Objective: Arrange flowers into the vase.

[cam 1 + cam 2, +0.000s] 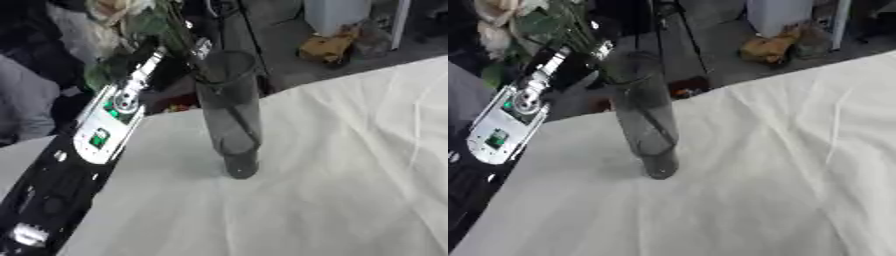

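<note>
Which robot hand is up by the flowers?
The left hand, reaching in from the left beside the flowers at the vase rim. The right hand is not in view.

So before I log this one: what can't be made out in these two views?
- Left hand: its fingers are lost among dark leaves and blur in both views, so the grip cannot be told.
- Flowers: the blooms are cut off by the top edge.
- Stems inside the vase: the smoky glass blurs how deep they reach.
- Right hand: in neither view.
</note>
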Controlling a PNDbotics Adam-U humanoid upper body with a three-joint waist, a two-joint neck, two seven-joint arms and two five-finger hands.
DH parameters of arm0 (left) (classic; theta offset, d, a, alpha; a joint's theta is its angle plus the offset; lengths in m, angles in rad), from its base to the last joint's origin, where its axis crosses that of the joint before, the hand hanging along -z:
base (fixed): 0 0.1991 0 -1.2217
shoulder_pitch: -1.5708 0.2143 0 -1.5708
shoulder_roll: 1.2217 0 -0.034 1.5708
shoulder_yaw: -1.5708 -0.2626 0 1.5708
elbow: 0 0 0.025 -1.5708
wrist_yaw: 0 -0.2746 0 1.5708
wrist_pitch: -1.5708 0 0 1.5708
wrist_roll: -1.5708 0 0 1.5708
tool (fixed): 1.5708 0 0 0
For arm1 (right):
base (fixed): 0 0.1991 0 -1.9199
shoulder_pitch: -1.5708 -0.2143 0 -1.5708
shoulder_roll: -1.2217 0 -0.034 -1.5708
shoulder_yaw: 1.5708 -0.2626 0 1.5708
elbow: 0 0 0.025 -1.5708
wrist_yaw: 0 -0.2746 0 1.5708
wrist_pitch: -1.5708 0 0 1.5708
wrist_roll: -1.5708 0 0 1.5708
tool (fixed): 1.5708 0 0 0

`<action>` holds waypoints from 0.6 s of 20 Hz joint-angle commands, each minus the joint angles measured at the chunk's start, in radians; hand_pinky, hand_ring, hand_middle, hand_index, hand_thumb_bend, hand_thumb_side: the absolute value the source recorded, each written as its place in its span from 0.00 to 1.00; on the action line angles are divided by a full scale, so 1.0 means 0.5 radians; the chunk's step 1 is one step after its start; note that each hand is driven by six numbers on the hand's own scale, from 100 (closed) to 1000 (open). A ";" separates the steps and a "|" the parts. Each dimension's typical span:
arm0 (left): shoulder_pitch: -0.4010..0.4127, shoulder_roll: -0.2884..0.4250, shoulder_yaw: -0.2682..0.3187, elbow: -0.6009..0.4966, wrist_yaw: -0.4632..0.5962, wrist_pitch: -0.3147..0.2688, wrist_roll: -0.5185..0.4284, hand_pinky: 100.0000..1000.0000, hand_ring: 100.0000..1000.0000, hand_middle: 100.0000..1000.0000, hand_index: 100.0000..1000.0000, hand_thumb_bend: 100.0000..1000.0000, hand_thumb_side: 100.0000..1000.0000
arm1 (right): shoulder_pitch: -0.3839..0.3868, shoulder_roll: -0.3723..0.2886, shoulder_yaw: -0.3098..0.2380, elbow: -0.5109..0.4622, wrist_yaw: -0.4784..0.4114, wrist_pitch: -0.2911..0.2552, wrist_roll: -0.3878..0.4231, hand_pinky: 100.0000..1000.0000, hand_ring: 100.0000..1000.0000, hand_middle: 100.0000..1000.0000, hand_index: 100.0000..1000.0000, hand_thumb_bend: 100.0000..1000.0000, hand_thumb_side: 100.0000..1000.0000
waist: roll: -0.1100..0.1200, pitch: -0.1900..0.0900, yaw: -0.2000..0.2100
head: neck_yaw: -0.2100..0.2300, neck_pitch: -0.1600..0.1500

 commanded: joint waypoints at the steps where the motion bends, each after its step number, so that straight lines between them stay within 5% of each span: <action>1: -0.031 0.072 0.015 -0.039 -0.041 -0.005 -0.077 0.50 0.81 0.89 0.95 0.21 1.00 | -0.015 -0.031 -0.027 -0.031 -0.010 0.003 -0.009 0.81 1.00 0.75 0.78 0.00 1.00 | -0.024 -0.063 0.006 | -0.004 -0.013; 12: -0.028 0.110 0.033 -0.067 -0.059 0.014 -0.196 0.57 0.84 0.92 1.00 0.28 1.00 | 0.003 -0.032 -0.030 -0.031 -0.009 0.011 -0.016 0.81 1.00 0.75 0.78 0.00 1.00 | -0.024 -0.085 0.022 | -0.005 -0.008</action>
